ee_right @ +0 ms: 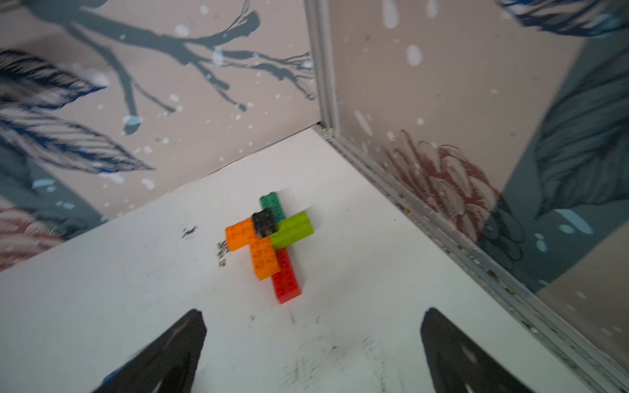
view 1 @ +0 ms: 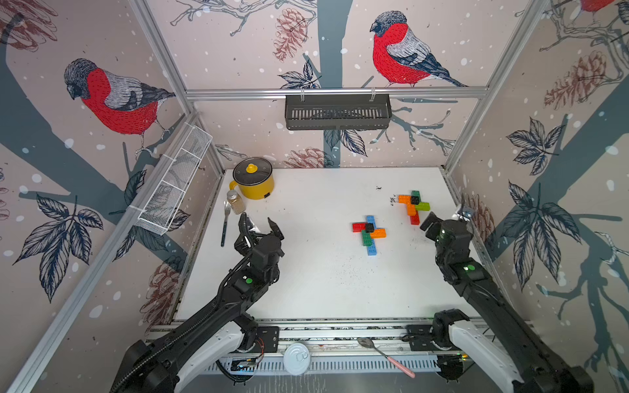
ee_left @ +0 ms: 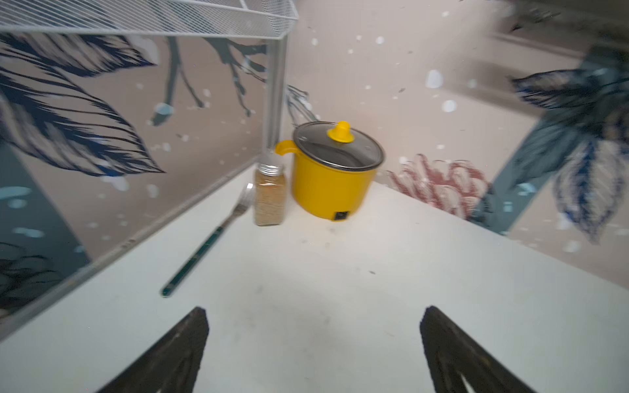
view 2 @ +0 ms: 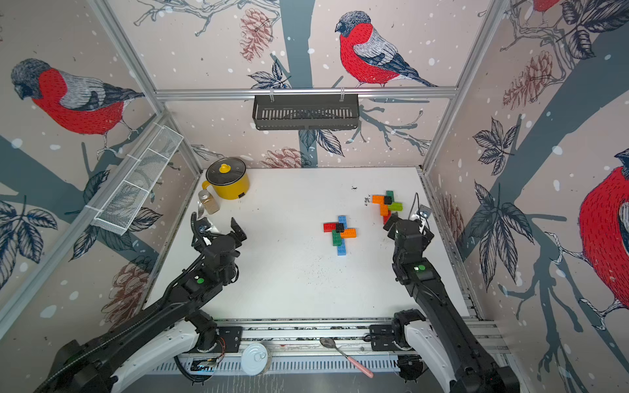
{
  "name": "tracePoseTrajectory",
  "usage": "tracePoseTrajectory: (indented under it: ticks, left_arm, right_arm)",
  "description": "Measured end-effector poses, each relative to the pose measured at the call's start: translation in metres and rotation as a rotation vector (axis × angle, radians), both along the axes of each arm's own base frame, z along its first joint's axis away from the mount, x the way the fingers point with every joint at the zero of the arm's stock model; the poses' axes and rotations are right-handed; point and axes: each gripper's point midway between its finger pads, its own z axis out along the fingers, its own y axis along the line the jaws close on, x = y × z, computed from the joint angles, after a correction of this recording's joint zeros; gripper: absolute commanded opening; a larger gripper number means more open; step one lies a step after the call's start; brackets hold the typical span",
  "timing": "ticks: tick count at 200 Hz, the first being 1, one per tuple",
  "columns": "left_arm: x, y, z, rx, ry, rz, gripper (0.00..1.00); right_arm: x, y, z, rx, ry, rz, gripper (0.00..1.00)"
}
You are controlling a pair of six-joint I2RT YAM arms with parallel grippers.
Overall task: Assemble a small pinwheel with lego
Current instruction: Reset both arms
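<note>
Overhead, progress: in both top views two complete-looking wheels lie flat on the desk (view 1: 323,289), and no loose brick shows. I judge the build done, with at most a check and clearing the arms left.
Centre pinwheel (view 1: 369,234): it sits mid-desk, right of centre. Its long axis is the blue line running far-to-near through a black hub (view 1: 369,227). The red arm points to the left arm's side and the orange arm to the right arm's side.
Corner pinwheel (view 1: 413,206): it lies far back by the right wall. Its long axis runs from dark green through orange to red, slightly tilted, with the red end toward the robot. One orange arm points left and the lime arm right.
Left gripper (view 1: 258,223): its jaws are wide and empty, well apart from both wheels.
Right gripper (view 1: 442,221): it is near the corner wheel's red end; this view hides one jaw.
Left wrist, gripper (ee_left: 313,340): the jaws are spread with nothing between them. Ahead stand a pot (ee_left: 330,177), a jar (ee_left: 270,194) and a fork (ee_left: 218,231); no lego is in view.
Right wrist, gripper (ee_right: 313,340): the jaws are spread and empty. The corner pinwheel (ee_right: 269,245) lies ahead, clear of them, with its red end nearest, green end toward the wall corner and black piece on top at the crossing. The picture is slightly blurred.
</note>
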Motion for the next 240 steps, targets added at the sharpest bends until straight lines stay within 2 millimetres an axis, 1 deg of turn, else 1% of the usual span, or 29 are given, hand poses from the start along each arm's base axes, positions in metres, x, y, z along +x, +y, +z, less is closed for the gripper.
tracePoseTrajectory:
  ticks: [9,16,28,40,52,60,78,85,95,119,133,143,150,157,173,183,191,198,207,227,240]
  left_arm:
    - [-0.001,0.019,-0.001,0.02,-0.002,0.069,0.97]
    - [-0.002,0.032,-0.003,0.027,-0.007,0.112,0.97]
    - [-0.005,0.049,-0.016,0.049,0.006,0.158,0.97]
    - [-0.006,0.057,-0.04,0.07,0.042,0.139,0.97]
    - [-0.005,0.059,-0.061,0.089,0.081,0.099,0.97]
    - [-0.002,0.056,-0.073,0.102,0.098,0.062,0.99]
    - [0.003,0.05,-0.094,0.136,0.122,-0.015,0.98]
    - [0.005,0.045,-0.099,0.149,0.127,-0.05,0.98]
    - [0.013,0.038,-0.096,0.162,0.11,-0.098,0.97]
    - [0.04,0.022,-0.071,0.177,0.019,-0.178,0.97]
    - [0.046,0.024,-0.082,0.187,0.023,-0.182,0.97]
    - [0.048,0.025,-0.104,0.212,0.094,-0.193,0.97]
    - [0.05,0.024,-0.11,0.224,0.119,-0.199,0.97]
    - [0.056,0.022,-0.107,0.224,0.109,-0.21,0.97]
    - [0.069,0.03,-0.077,0.197,0.015,-0.182,0.97]
    - [0.072,0.038,-0.067,0.172,-0.023,-0.16,0.97]
    - [0.074,0.042,-0.068,0.157,-0.018,-0.156,0.97]
    - [0.076,0.045,-0.071,0.151,-0.001,-0.156,0.97]
    - [0.079,0.045,-0.074,0.13,0.01,-0.162,0.97]
    - [0.084,0.041,-0.077,0.116,0.027,-0.192,0.98]
    - [0.083,0.042,-0.08,0.105,0.038,-0.189,0.98]
  right_arm:
    - [-0.008,-0.021,-0.016,0.001,-0.011,-0.069,0.99]
    - [-0.013,-0.031,-0.03,0.006,-0.004,-0.097,0.99]
    - [-0.015,-0.038,-0.048,0.014,0.004,-0.092,1.0]
    - [-0.015,-0.041,-0.061,0.011,0.003,-0.083,0.99]
    - [-0.01,-0.039,-0.074,0.008,0.022,-0.049,1.0]
    - [-0.005,-0.036,-0.077,0.004,0.022,-0.024,1.0]
    - [0.003,-0.032,-0.086,0.001,0.003,0.012,0.99]
    - [0.004,-0.029,-0.091,-0.001,0.002,0.03,1.0]
    - [0.008,-0.024,-0.092,-0.006,-0.008,0.068,1.0]
    - [0.022,-0.013,-0.074,-0.038,-0.093,0.138,1.0]
    - [0.032,-0.005,-0.065,-0.068,-0.118,0.184,1.0]
    - [0.038,0.007,-0.058,-0.099,-0.143,0.236,0.99]
    - [0.04,0.014,-0.059,-0.118,-0.145,0.264,0.99]
    - [0.041,0.021,-0.065,-0.128,-0.135,0.291,1.0]
    - [0.049,0.026,-0.082,-0.15,-0.088,0.317,0.99]
    - [0.056,0.027,-0.087,-0.165,-0.066,0.319,1.0]
    - [0.063,0.03,-0.083,-0.18,-0.065,0.327,1.0]
    - [0.07,0.034,-0.074,-0.192,-0.086,0.335,1.0]
    - [0.073,0.037,-0.066,-0.203,-0.114,0.338,0.99]
    - [0.072,0.035,-0.072,-0.222,-0.085,0.326,1.0]
    - [0.073,0.033,-0.07,-0.225,-0.086,0.318,1.0]
